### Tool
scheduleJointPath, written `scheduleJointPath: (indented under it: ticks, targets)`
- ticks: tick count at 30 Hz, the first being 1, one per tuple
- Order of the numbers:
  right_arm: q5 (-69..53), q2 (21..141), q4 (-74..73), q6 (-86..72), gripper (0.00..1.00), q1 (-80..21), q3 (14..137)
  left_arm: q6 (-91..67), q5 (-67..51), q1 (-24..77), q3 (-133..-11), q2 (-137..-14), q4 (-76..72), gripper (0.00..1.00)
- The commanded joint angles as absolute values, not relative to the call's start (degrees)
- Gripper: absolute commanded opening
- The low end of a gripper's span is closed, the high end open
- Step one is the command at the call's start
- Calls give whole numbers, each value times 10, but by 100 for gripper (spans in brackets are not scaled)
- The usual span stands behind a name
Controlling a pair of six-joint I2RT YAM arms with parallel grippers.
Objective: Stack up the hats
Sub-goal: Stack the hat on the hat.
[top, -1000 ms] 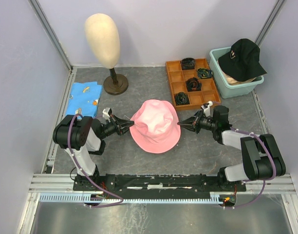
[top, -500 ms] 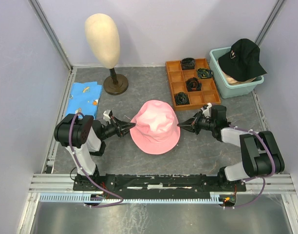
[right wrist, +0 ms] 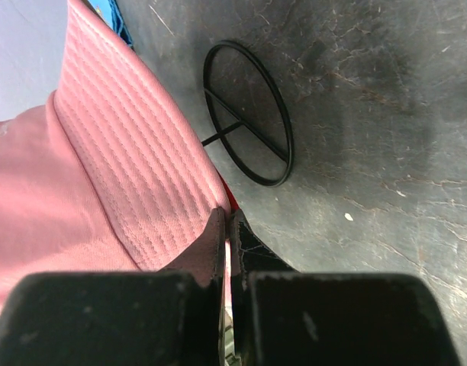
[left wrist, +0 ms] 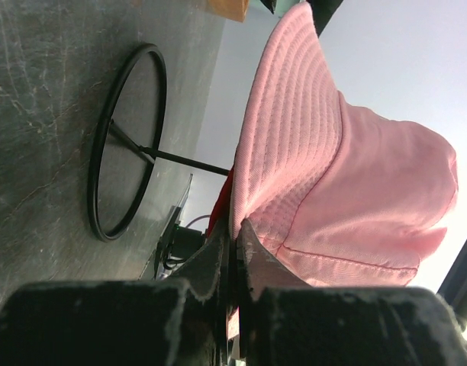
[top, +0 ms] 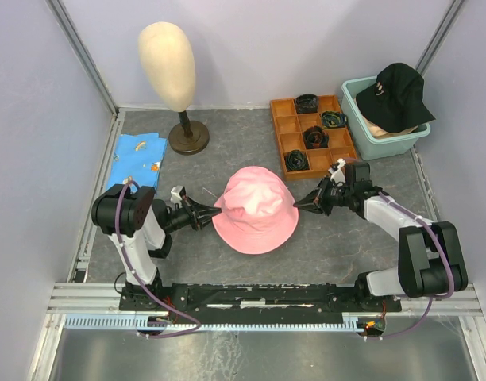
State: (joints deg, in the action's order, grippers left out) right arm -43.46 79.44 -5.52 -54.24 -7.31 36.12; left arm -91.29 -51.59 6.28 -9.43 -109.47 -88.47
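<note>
Left fingers (top: 209,213): closed tight on the left edge of the pink bucket hat's (top: 255,208) brim; the left wrist view shows the fabric nipped between the tips.
Right fingers (top: 300,206): likewise pinched shut on the right edge of the brim, opposite the left pair.
Pink bucket hat: held up between the two arms over the middle of the table (top: 227,143). Both wrist views show its brim clear of the surface, with a black wire ring (right wrist: 249,114) lying on the table beneath.
Change: over the last second both grips stay locked. The left fingers have drifted slightly nearer, the right arm has reached further out, and the hat has shifted only a touch toward the near side.
Other hats: the black cap (top: 398,95) sits on a beige hat (top: 376,128) in the teal tub (top: 378,144) at the far right, well apart from the pink one.
Meaning: the hat is being lowered to set it down at about the same spot. The likely next need is to let the hat go where it is.
</note>
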Motion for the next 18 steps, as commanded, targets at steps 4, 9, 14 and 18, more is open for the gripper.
scheduleJointPath:
  ticks: [4, 9, 14, 18]
  targets:
    - [-322, 796, -178, -433, 0, -61, 376, -910, -501, 58, -94, -1082, -991, 3]
    - [-325, 791, -186, -425, 0, -61, 384, -913, -502, 59, -96, -1074, -991, 5]
    - [-331, 779, -197, -423, 12, -67, 401, -912, -502, 59, -105, -1076, -991, 8]
    - [-332, 767, -208, -423, 24, -72, 419, -914, -497, 58, -117, -1076, -991, 13]
